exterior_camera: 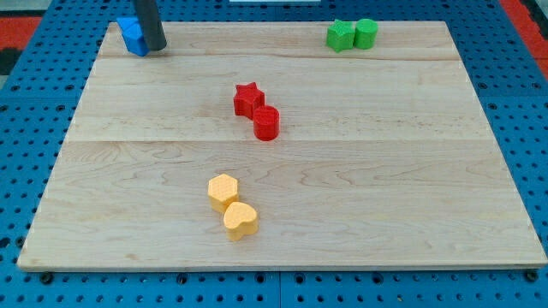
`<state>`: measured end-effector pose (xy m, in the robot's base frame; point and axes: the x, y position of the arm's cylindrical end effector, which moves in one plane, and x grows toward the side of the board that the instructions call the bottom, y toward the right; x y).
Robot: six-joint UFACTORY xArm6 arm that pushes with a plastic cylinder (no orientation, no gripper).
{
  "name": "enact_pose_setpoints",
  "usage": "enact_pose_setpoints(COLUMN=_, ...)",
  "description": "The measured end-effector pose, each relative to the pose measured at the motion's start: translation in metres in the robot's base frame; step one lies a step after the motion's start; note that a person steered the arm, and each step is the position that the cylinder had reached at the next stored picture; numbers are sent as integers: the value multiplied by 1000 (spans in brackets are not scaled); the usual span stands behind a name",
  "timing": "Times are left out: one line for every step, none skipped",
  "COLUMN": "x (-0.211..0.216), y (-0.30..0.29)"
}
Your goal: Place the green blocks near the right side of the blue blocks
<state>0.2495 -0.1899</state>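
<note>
Two green blocks sit side by side at the view's top right of the wooden board (428,171): a green star-shaped block (340,35) and a green cylinder (366,32), touching. Two blue blocks sit at the view's top left corner; their shapes are partly hidden by my rod. My tip (154,48) rests on the board right against the blue blocks' right side. The green blocks lie far to the right of the tip.
A red star (247,98) and a red cylinder (266,123) touch near the board's centre. A yellow hexagon (223,190) and a yellow heart-like block (241,221) touch lower down. Blue pegboard surrounds the board.
</note>
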Motion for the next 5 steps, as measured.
enact_pose_setpoints(x=7, y=19)
enact_pose_setpoints(x=57, y=94)
enact_pose_setpoints(x=74, y=153)
enact_pose_setpoints(x=72, y=209)
enact_pose_setpoints(x=72, y=296)
